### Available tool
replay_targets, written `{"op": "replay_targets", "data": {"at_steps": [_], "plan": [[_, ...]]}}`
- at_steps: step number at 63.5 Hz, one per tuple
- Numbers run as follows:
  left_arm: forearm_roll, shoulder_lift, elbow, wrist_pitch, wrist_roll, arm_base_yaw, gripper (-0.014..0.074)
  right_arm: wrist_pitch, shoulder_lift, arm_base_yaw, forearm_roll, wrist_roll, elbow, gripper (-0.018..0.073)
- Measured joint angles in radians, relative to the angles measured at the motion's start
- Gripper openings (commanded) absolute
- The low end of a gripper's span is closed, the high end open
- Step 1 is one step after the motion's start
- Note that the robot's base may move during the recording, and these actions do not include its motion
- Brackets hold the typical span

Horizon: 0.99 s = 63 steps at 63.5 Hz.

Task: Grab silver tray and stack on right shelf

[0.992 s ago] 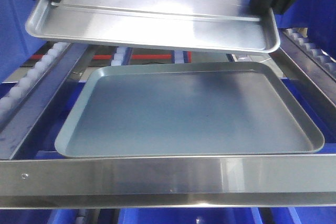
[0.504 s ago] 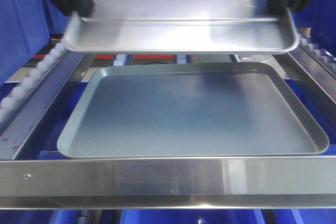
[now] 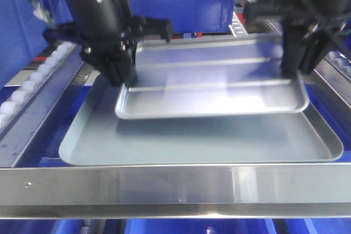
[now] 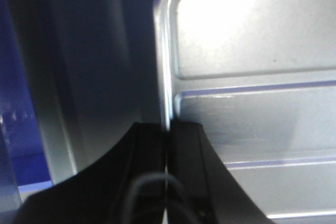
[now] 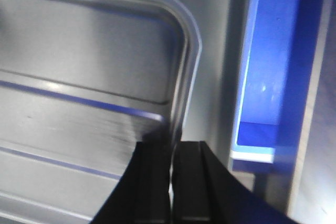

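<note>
Down and toward the near side is where the silver tray (image 3: pixel 214 89) has gone in the last second: it was high at the top of the front view, and now it hangs low over the dull grey tray (image 3: pixel 192 141) that lies on the right shelf (image 3: pixel 175 184).

That shelf slopes toward its brushed-steel front bar, with white rollers (image 3: pixel 33 80) running up its left side, and the grey tray rests against the bar. The silver tray sits partly past the far edge of the grey tray, toward the far right of it. A shadow shows under its near edge, so I judge it is not down yet, though the blur leaves me unsure whether any corner is touching.

My left gripper (image 3: pixel 123 78) is clamped on the tray's left rim, and my right gripper (image 3: pixel 296 69) is clamped on its right rim. Both wrist views show the thin rim pinched between closed fingers (image 4: pixel 184 145).

What could go wrong:
- If I let go while it is off the grey tray, it would drop and could skate down the slope.
- The right edge is close to the grey tray's right rim. Drifting further right could land it on that rim, so it sits crooked.
- If one side is released before the other, the tray would tip.
- My lower fingertips are under the rim and could get trapped between the two trays.
</note>
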Motion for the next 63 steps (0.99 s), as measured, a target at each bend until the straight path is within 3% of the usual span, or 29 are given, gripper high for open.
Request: {"op": "replay_targets", "data": {"at_steps": [18,22,28,37,41,54,63], "plan": [[-0.02,0.049,-0.005,-0.006,-0.001,0.029,-0.0094,-0.049,0.056,0.0,0.015,-0.007,0.0,0.0063],[-0.022,0.051,-0.007,-0.006,-0.001,0.032,-0.0082,-0.052,0.056,0.0,0.015,-0.007,0.0,0.0104],[-0.022,0.051,-0.014,-0.002,0.003,0.034,0.005,-0.054,0.056,0.0,0.015,-0.009,0.0,0.0244],[-0.01,0.051,-0.031,0.026,0.016,0.04,0.0368,-0.038,0.056,0.0,-0.008,-0.02,-0.002,0.0504],[0.004,0.051,-0.04,0.042,0.019,0.044,0.0437,-0.023,0.056,-0.002,-0.023,-0.022,-0.002,0.0571],[0.015,0.051,-0.089,0.108,0.022,0.048,0.0463,-0.004,0.018,-0.005,-0.037,-0.026,-0.002,0.0561],[0.017,0.014,-0.099,0.131,0.024,0.048,0.046,0.01,-0.063,-0.005,-0.037,-0.026,-0.002,0.0463]]}}
